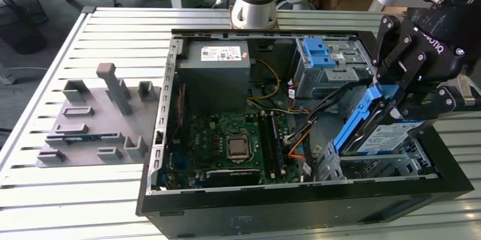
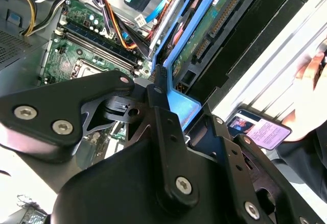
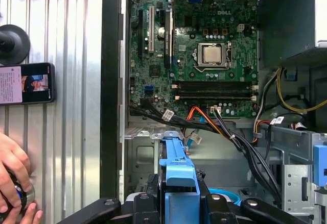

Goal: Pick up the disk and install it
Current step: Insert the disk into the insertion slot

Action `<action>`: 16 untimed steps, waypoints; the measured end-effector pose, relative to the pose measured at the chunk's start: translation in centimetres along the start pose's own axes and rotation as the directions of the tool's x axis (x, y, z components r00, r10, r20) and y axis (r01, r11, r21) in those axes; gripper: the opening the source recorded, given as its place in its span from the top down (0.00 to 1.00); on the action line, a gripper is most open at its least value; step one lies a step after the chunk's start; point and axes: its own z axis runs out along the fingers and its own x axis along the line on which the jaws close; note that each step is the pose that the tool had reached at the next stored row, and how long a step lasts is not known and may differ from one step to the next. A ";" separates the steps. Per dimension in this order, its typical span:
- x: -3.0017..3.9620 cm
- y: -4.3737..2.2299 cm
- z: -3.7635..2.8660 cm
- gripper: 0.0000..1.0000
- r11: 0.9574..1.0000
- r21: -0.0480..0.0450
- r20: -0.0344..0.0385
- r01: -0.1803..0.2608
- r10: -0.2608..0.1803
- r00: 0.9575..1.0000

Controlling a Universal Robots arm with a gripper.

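In the exterior view my gripper (image 1: 402, 102) is shut on the disk (image 1: 379, 134), a silver drive with a white label in a blue carrier frame. The disk hangs tilted, its lower end just above the grey metal bay (image 1: 387, 167) at the near right corner of the open computer case (image 1: 301, 206). In the second wrist view the disk's green underside (image 2: 204, 27) and blue frame run away from my gripper (image 2: 173, 117). In the first wrist view the blue frame of the disk (image 3: 178, 170) stands between the black fingers (image 3: 225, 206).
Inside the case lie the motherboard (image 1: 233, 144), loose cables (image 1: 301, 133), the power supply box (image 1: 214, 65) and the blue-latched drive cage (image 1: 330, 62). A grey fixture (image 1: 94, 121) sits on the slatted table at the exterior view's left. A person's hand (image 3: 13, 170) and a phone (image 3: 25, 83) lie beside the case.
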 end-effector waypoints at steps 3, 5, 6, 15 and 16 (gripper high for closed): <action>0.00 0.00 0.06 0.64 1.000 0.000 0.000 0.000 0.000 1.000; 0.00 0.00 0.10 0.64 1.000 0.000 0.000 0.000 0.000 1.000; 0.00 0.00 0.13 0.64 1.000 0.000 0.000 0.000 0.000 1.000; 0.00 -0.01 0.35 0.64 1.000 0.000 0.000 0.000 0.000 1.000; 0.00 -0.01 0.37 0.64 1.000 0.000 0.000 0.000 0.000 1.000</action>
